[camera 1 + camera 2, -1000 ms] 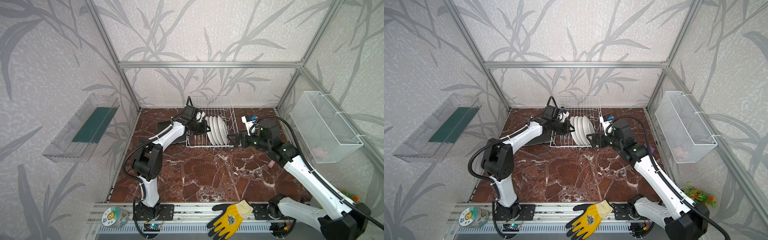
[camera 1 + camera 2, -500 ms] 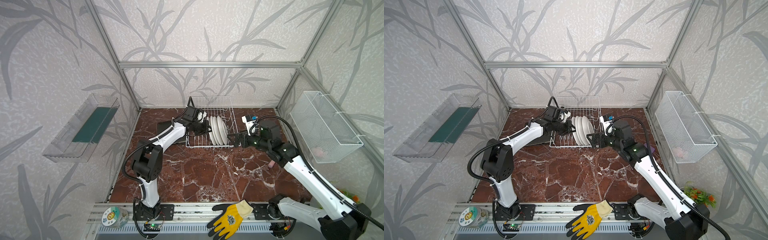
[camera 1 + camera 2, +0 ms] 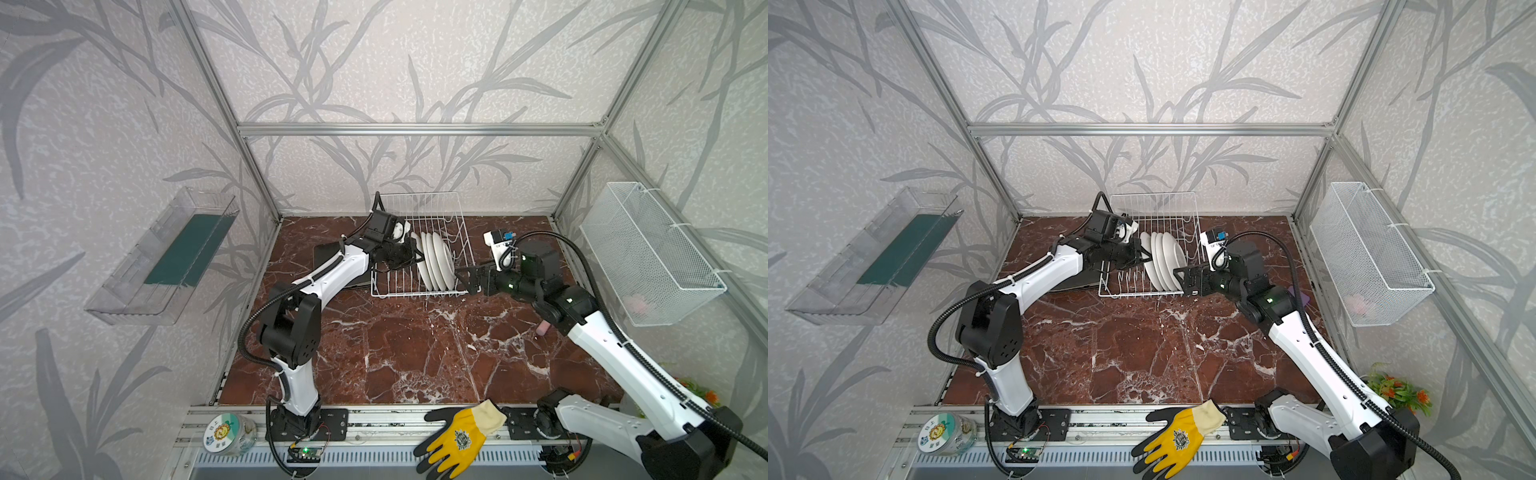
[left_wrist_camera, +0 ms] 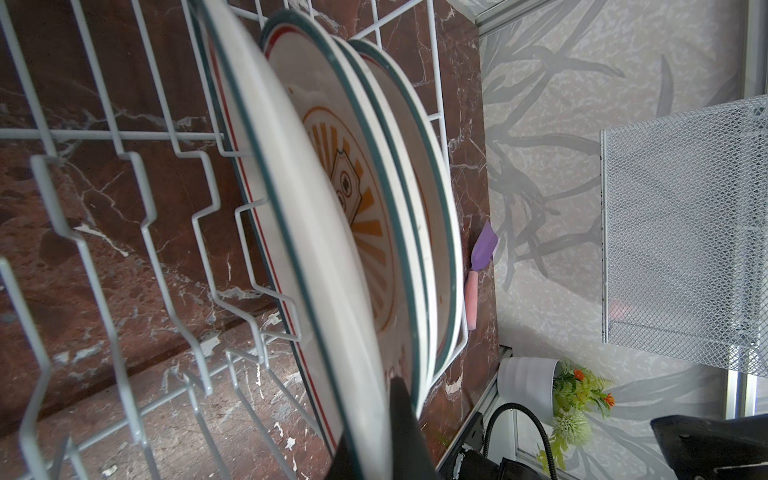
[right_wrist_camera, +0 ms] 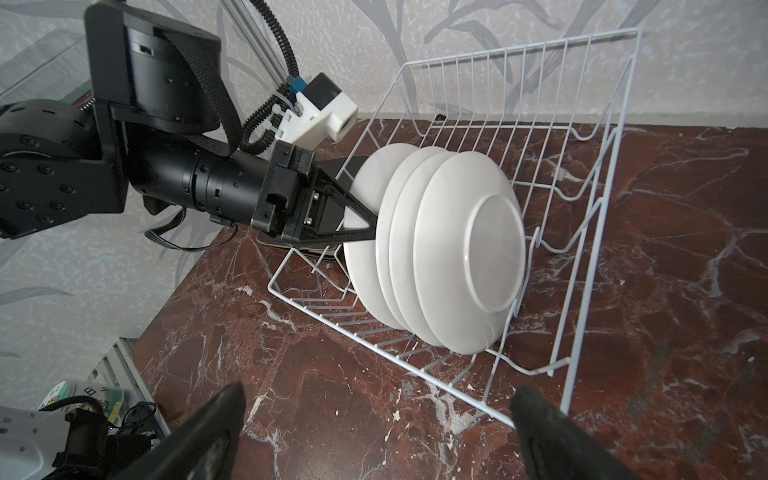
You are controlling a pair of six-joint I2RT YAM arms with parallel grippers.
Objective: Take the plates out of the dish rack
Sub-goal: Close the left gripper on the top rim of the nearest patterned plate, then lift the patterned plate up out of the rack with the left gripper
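Note:
The white wire dish rack (image 3: 419,212) (image 3: 1163,208) stands at the back of the marble table. Several round white plates (image 3: 436,266) (image 3: 1163,259) stand on edge in it, with orange sunburst faces and dark rims (image 4: 316,232) and white backs (image 5: 469,249). My left gripper (image 3: 409,259) (image 3: 1144,257) (image 4: 370,415) (image 5: 361,232) is shut on the rim of the leftmost plate. My right gripper (image 3: 467,280) (image 3: 1185,280) (image 5: 378,415) hangs open at the rack's front right corner, holding nothing. A dark flat square shape (image 3: 326,255) lies left of the rack, mostly hidden by the left arm.
A clear plastic tray (image 3: 166,257) hangs on the left wall and a white mesh basket (image 3: 648,249) on the right wall. A purple spatula (image 3: 1304,297) lies behind the right arm. A yellow glove (image 3: 457,432) and a round tin (image 3: 224,432) sit on the front rail.

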